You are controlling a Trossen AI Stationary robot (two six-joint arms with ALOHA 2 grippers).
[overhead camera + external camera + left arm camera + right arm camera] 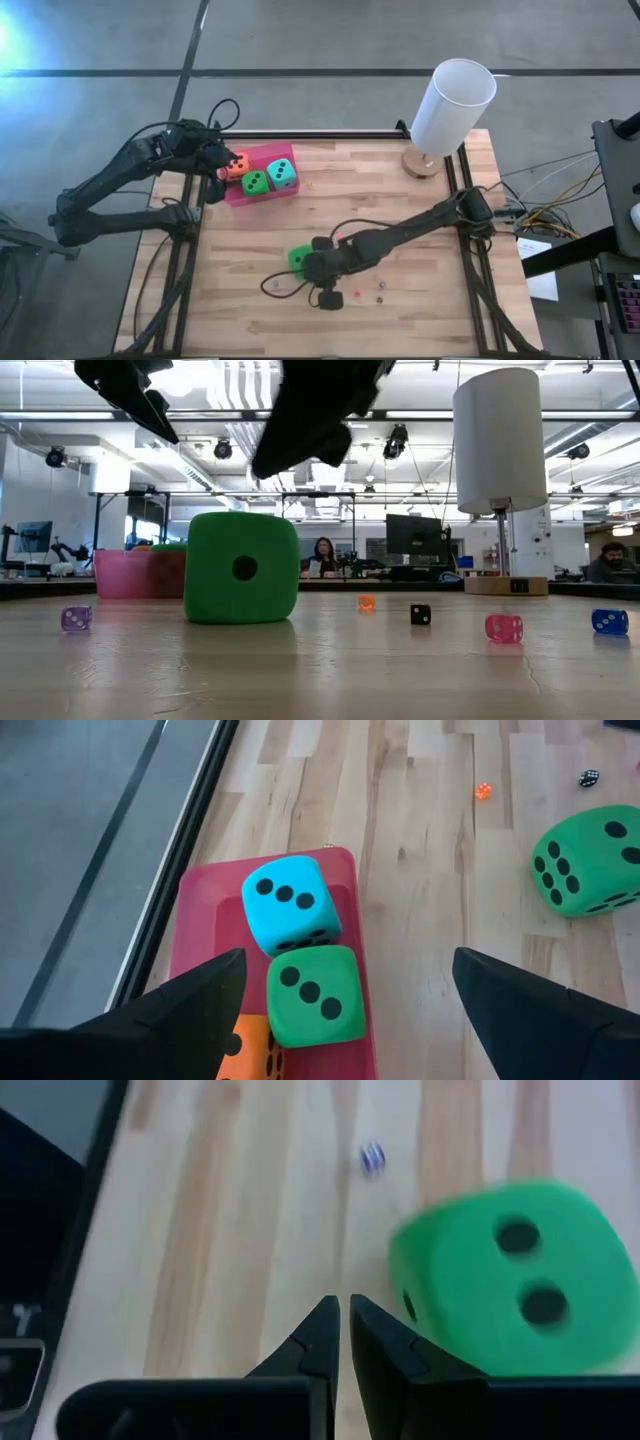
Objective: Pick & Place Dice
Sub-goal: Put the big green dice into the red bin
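Dice: one green die (299, 259) sitting loose on the counter (400, 220), lower centre, near the right gripper (322, 268), whose fingers are pressing together empty. Left gripper (222, 160), spread, hovering over the pink tray (270, 153) holding three.

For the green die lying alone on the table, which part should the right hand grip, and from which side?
Probably from above, across two opposite flat side faces of the green die. It sits flat on the wood, apart from the pink tray. The right hand, shut beside it, must open first.
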